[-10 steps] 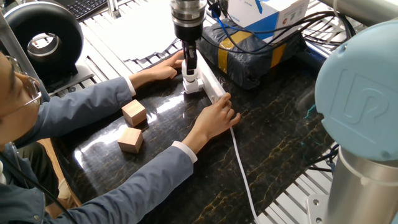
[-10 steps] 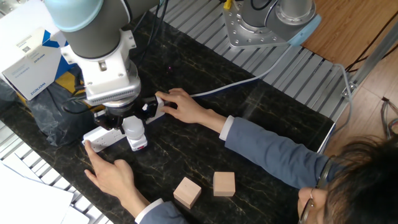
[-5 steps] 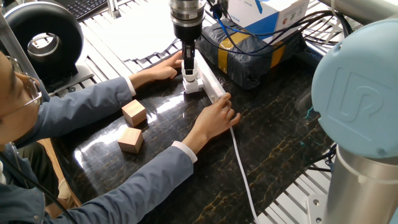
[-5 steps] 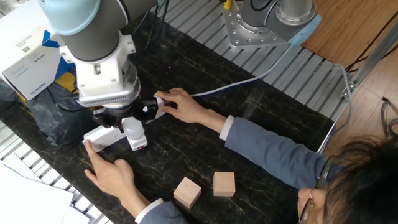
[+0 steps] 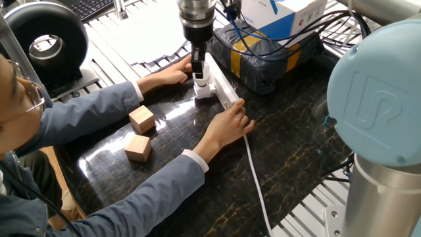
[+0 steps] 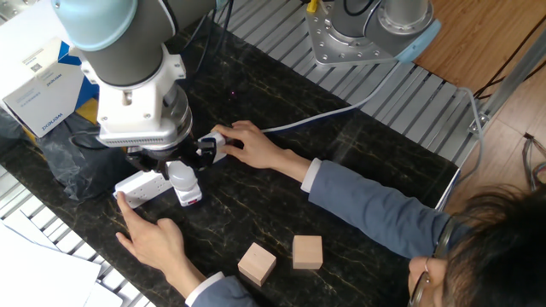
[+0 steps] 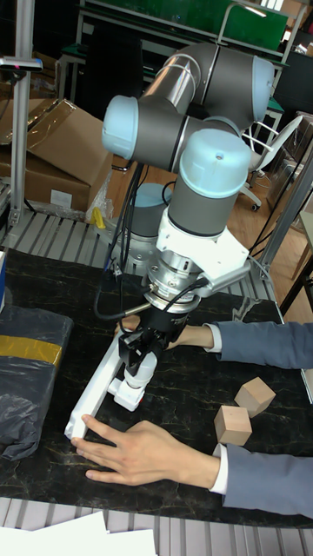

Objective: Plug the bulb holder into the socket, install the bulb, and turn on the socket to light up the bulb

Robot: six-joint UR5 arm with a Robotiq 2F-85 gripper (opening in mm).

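Bulb stands upright in my gripper's clamped fingers, directly over the socket; I can make out the bulb holder beneath it.

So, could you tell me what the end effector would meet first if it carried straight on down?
The end effector, gripping the bulb, points down at the bulb holder in the socket.
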